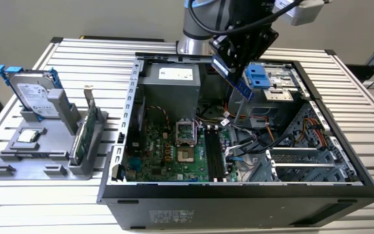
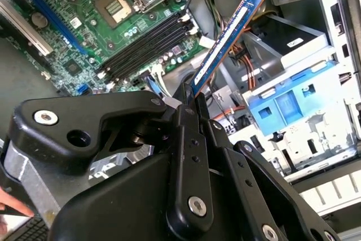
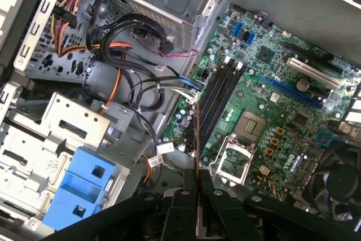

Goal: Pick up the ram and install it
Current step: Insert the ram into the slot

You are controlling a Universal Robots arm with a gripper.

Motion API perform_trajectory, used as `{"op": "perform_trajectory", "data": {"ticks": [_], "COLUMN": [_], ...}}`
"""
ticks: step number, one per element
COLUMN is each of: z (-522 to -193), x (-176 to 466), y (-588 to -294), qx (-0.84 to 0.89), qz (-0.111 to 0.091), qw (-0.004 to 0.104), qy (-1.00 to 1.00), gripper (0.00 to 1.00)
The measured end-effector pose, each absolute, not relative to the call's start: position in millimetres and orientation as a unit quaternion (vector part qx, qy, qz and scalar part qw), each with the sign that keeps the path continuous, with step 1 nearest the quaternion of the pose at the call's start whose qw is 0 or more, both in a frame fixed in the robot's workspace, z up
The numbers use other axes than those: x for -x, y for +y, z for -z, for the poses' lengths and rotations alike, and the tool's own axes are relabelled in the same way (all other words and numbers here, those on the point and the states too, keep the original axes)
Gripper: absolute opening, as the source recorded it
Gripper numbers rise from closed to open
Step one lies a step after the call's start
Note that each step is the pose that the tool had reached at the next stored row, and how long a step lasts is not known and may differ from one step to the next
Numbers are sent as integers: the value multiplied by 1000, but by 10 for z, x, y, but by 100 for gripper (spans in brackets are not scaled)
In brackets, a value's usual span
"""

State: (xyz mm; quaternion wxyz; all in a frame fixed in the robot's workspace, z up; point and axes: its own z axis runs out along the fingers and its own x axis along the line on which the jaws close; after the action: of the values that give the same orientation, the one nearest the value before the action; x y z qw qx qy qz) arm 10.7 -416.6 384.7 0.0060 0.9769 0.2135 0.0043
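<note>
ram base hidden inside tool, arm cropped at edge

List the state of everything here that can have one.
gripper, shut on the ram.
ram, held in the air over the computer case.
computer case, side open.
memory slots, empty.
CPU socket, retaining frame flipped open.
hard drive, standing in the grey holder.
green card, upright in that holder.

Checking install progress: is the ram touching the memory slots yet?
Apart. The exterior view shows the ram held high in the claw, clear space between it and the memory slots below.
</note>
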Motion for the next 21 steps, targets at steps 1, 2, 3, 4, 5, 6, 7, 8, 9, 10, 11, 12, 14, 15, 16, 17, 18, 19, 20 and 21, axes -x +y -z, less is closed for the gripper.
{"op": "perform_trajectory", "data": {"ticks": [1, 2, 3, 4, 5, 6, 7, 8, 9, 10, 11, 12, 14, 15, 16, 17, 18, 19, 20, 21], "z": [-3847, -3847, -3847, -3847, -3847, -3848, -3848, -3848, -3848, -3848, -3848, -3848, -3847, -3847, -3847, -3848, -3848, -3847, -3848, -3847], "x": [-107, -107, -106, -107, -106, -106, -106, -106, -106, -106, -106, -106, -106, -106, -106, -106, -106, -106, -106, -106], "y": [-4166, -4166, -4166, -4166, -4166, -4166, -4166, -4166, -4166, -4166, -4166, -4166, -4166, -4166, -4166, -4166, -4166, -4166, -4166, -4166], "qx": [-977, -978, -978, -978, -979, -979, -979, -980, -980, -980, -981, -981, -982, -982, -982, -983, -983, -983, -983, -984], "qz": [-4, -4, -4, -4, -4, -4, -4, -4, -4, -4, -4, -4, -4, -4, -4, -4, -4, -4, -4, -4], "qw": [6, 6, 6, 6, 6, 6, 6, 6, 6, 6, 6, 6, 6, 6, 6, 6, 6, 6, 6, 6], "qy": [212, 210, 208, 207, 205, 204, 202, 200, 199, 197, 195, 194, 191, 189, 187, 186, 184, 183, 181, 179], "gripper": [0, 0, 0, 0, 0, 0, 0, 0, 0, 0, 0, 0, 0, 0, 0, 0, 0, 0, 0, 0]}}
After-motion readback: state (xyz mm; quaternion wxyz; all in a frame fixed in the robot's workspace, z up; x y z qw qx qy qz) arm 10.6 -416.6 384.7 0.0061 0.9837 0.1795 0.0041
